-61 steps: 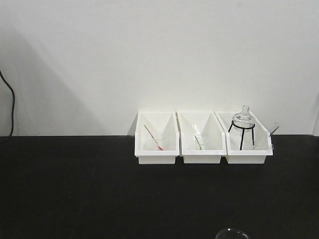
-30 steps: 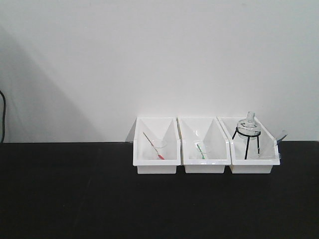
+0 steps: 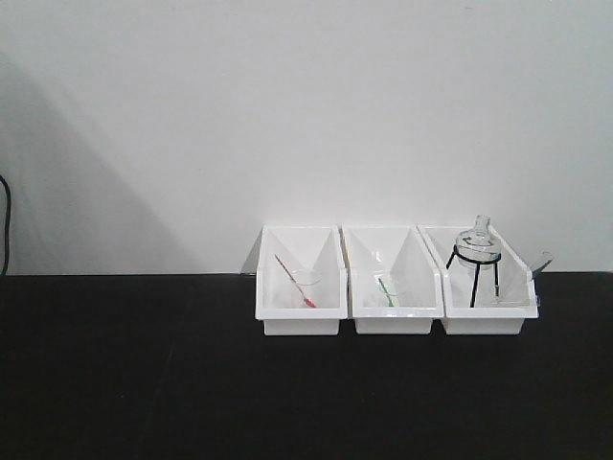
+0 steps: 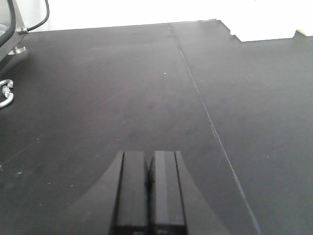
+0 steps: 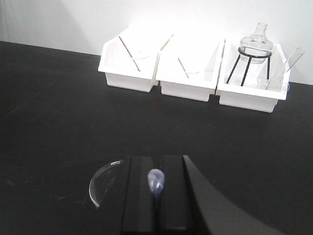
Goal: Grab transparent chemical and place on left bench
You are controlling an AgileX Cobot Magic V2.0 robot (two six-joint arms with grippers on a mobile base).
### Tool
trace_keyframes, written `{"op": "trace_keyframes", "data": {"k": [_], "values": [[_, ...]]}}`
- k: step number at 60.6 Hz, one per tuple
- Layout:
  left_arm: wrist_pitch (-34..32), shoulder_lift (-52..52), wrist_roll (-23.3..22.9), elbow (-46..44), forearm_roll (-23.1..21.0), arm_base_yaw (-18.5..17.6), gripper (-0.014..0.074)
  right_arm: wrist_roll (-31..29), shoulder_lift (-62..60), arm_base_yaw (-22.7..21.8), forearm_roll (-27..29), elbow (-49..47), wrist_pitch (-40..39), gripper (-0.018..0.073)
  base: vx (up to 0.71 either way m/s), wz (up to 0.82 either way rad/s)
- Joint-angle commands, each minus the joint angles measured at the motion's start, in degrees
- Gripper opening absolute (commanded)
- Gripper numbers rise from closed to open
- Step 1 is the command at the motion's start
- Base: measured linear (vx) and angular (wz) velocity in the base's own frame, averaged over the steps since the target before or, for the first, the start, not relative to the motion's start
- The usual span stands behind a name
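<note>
Clear dish [image 5: 103, 183] first, from the right wrist camera: its curved rim pokes out just left of the right gripper [image 5: 156, 164]. That gripper's fingers are closed almost together, with a pale bluish blob of glass pinched in the slit between them. The dish sits low over the black table [image 5: 49, 122], well short of three white bins [image 5: 186, 89] lined up at the wall. The left bin has a red stick [image 5: 128, 53] in it, the middle one a green stick [image 5: 183, 66], and the right one a glass flask [image 5: 256, 41] on a black wire stand.

The left wrist camera sees mostly bare tabletop with a seam [image 4: 205, 110] running across it (plus a cable and a metal hook at the far left edge). The left gripper [image 4: 148, 159] has its fingers pressed together on nothing.

The front camera shows the bins side by side, touching, but neither arm and no dish.
</note>
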Motion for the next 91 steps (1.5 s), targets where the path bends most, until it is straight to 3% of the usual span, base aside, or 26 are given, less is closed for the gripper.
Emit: {"op": "trace_keyframes", "data": {"k": [1,11,18,25,39,43,54,63,83,91], "values": [[-4.49,-1.10,-0.45,0.93,-0.04,-0.10,-0.0003,-0.61,0.50,-0.07,2.87,-1.80,-2.80,-0.0001,0.00,0.00],[-4.49,-1.10,-0.45,0.93,-0.04,-0.10,-0.0003,-0.55,0.55,-0.07,11.61,-1.80,-5.85,-0.0001,0.00,0.00],[-4.49,-1.10,-0.45,0.93,-0.04,-0.10,-0.0003,-3.13,2.75,-0.07,23.17,-1.80,-12.61,-0.0001,0.00,0.00],[-4.49,-1.10,-0.45,0.93,-0.04,-0.10,-0.0003,-14.00,8.70,-0.07,34.37,-1.80,-11.51,-0.0001,0.00,0.00],[-4.49,-1.10,-0.45,0.93,-0.04,-0.10,-0.0003,-41.52,24.94,-0.07,54.72,-1.80,1.44,-0.0001,0.00,0.00],[-4.49,-1.10,-0.45,0.93,-0.04,-0.10,-0.0003,-45.70,29.48,-0.07,55.03,-1.93,2.52,-0.0001,0.00,0.00],[-4.49,-1.10,-0.45,0.93,-0.04,-0.10,-0.0003,-49.80,39.35,-0.07,55.03,-1.95,2.60,0.0005,0.00,0.00],[-4.49,-1.10,-0.45,0.93,-0.04,-0.10,-0.0003,-52.55,44.41,-0.07,55.03,-1.95,5.28,0.0066,0.00,0.00],[-4.49,-1.10,-0.45,0.93,-0.04,-0.10,-0.0003,-59.09,46.65,-0.07,55.03,-1.95,9.68,0.0436,0.00,0.00],[-4.49,-1.10,-0.45,0.93,-0.04,-0.10,-0.0003,-59.09,46.65,-0.07,55.03,-1.95,9.79,0.0519,0.00,0.00]]}}
